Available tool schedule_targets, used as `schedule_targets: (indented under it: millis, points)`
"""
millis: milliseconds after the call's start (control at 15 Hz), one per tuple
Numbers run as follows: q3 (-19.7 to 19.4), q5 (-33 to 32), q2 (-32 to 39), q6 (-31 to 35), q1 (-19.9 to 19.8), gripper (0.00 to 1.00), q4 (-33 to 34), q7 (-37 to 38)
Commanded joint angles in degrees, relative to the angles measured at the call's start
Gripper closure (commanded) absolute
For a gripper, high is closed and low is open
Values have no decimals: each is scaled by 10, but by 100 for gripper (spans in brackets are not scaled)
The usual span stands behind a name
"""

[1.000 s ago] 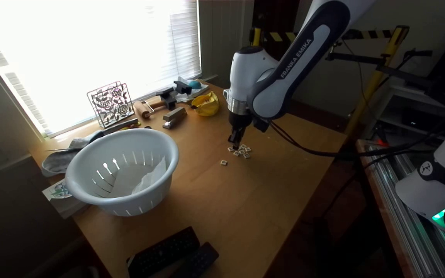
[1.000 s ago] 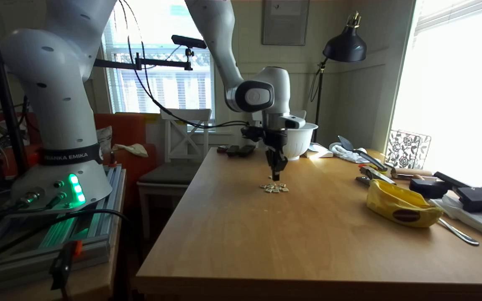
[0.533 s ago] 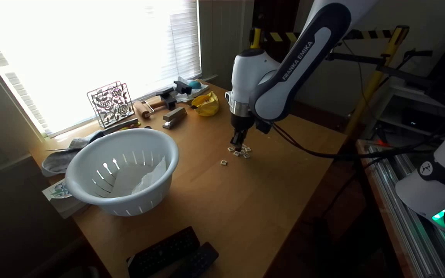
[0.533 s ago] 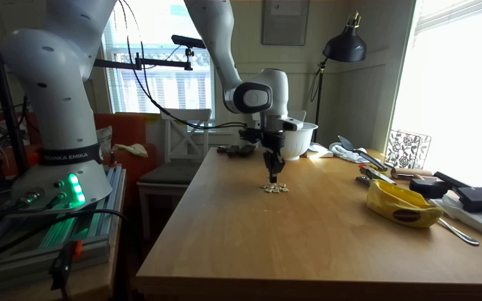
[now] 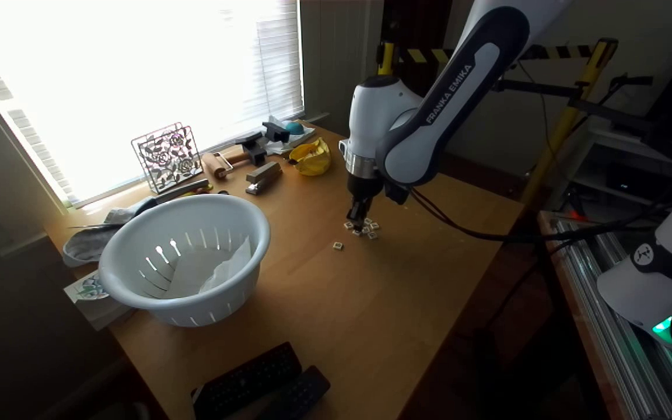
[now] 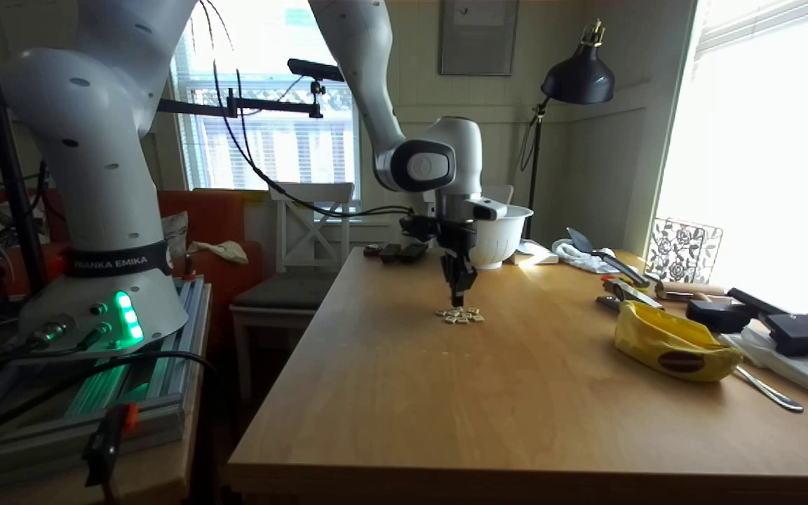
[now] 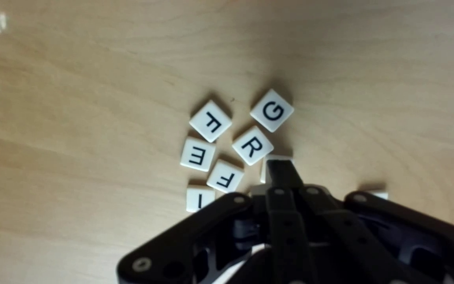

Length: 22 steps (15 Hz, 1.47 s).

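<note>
My gripper [image 7: 284, 170] is shut, with its fingertips together and nothing seen between them. It points down over a cluster of small white letter tiles, also seen in both exterior views [image 5: 358, 227] [image 6: 457, 303]. The fingertips cover most of one tile [image 7: 263, 171]; I cannot tell whether they touch it. Beside it lie an R tile [image 7: 253, 146], a G tile [image 7: 272, 110], an E tile [image 7: 198, 154], an I tile [image 7: 200, 198] and two F tiles [image 7: 210, 121] [image 7: 225, 176]. A lone tile [image 5: 338, 246] lies apart and is mostly hidden in the wrist view [image 7: 380, 194].
A white colander [image 5: 219, 303] with paper inside stands on the wooden table [image 6: 516, 407]. Dark remotes [image 5: 248, 376] lie near a table edge. A yellow banana-shaped pouch [image 6: 677, 344], a stapler [image 5: 263, 176] and a metal rose-pattern holder [image 5: 167, 158] stand along the window side.
My gripper has stayed almost in place over the tile cluster. The tiles show no visible movement.
</note>
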Motion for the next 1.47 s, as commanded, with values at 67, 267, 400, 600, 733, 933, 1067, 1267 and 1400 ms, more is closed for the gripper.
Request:
schedule_targets:
  millis: [67, 267, 400, 600, 733, 933, 1067, 1267, 1400]
  points:
    - [4, 1, 9, 11, -5, 100, 4, 3]
    - [6, 5, 11, 14, -10, 100, 6, 1]
    - [9, 7, 14, 15, -13, 100, 8, -2]
    - [13, 10, 22, 17, -17, 100, 14, -4]
    - [17, 13, 27, 17, -20, 100, 18, -6]
    - [22, 15, 31, 15, -23, 100, 25, -7]
    - [24, 13, 33, 15, -22, 100, 28, -8]
    - [28, 10, 36, 16, -19, 100, 32, -10]
    - [31, 10, 37, 18, -19, 100, 33, -12]
